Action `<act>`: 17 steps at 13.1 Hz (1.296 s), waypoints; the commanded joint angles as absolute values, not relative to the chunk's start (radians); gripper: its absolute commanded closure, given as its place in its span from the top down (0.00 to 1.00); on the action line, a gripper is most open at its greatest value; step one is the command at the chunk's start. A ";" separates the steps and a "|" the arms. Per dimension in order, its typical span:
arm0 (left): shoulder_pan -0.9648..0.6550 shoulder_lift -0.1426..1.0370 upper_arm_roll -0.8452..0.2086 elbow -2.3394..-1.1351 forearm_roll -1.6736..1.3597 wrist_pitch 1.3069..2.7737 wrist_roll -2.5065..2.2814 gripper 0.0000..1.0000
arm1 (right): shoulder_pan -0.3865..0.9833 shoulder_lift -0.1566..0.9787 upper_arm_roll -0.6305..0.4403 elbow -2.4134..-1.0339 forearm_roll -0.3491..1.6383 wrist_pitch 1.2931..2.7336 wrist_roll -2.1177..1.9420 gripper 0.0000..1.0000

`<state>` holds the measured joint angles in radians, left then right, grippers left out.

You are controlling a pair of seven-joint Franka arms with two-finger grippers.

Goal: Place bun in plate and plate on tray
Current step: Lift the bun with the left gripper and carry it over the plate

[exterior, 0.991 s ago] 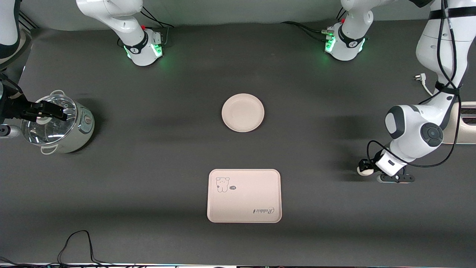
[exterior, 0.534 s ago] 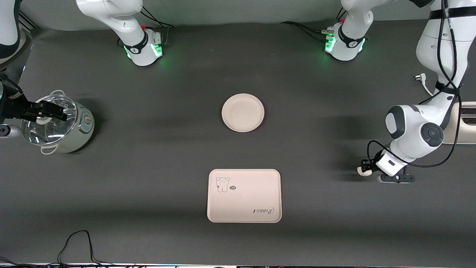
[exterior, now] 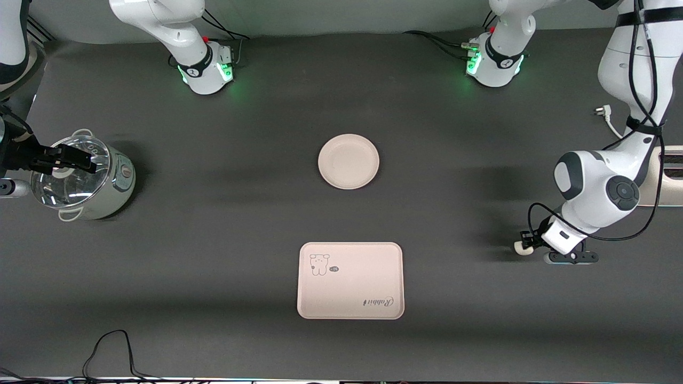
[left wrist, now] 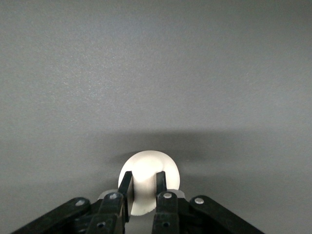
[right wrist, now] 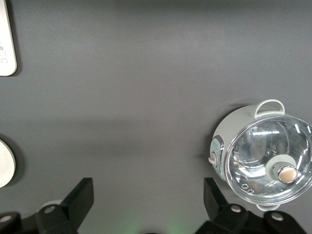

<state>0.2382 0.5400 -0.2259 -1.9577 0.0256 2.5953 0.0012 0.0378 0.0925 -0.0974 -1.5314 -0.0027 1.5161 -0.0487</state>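
Gripping the bun point(exterior: 522, 248): left gripper point(exterior: 527, 246) down at the desk point(exterior: 213, 298) near the left arm's end, fingers point(left wrist: 126, 189) clamped on it, off-white lump bulging between them in the left wrist view. Whether the bun is clear of the desk surface, cannot tell.

Right gripper point(exterior: 74, 160) waits over a glass-lidded pot point(exterior: 85, 184) at the right arm's end of the desk, fingers point(right wrist: 80, 199) spread wide, nothing in them.

Plate point(exterior: 348, 161) sits mid-desk, nothing on it. Tray point(exterior: 350, 280) lies nearer the front edge than the plate, well apart from it. Tray print: small cartoon animal in one corner, script "Rabbit" in the diagonal corner, reading upside down from the front camera.
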 commanded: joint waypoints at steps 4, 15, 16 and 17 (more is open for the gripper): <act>0.105 0.275 -0.236 -1.951 0.023 2.213 -0.262 0.22 | 0.040 0.091 -0.101 -1.534 0.008 1.523 -0.072 1.00; -0.269 0.181 -0.489 -1.942 -0.115 2.215 -1.067 0.28 | 0.038 0.094 -0.101 -1.534 0.008 1.523 -0.072 1.00; -0.306 0.225 -0.489 -1.941 -0.094 2.262 -1.127 0.28 | 0.038 0.094 -0.103 -1.534 0.008 1.523 -0.072 1.00; -0.342 0.277 -0.489 -1.940 -0.040 2.310 -1.190 0.28 | 0.038 0.094 -0.103 -1.534 0.008 1.523 -0.072 1.00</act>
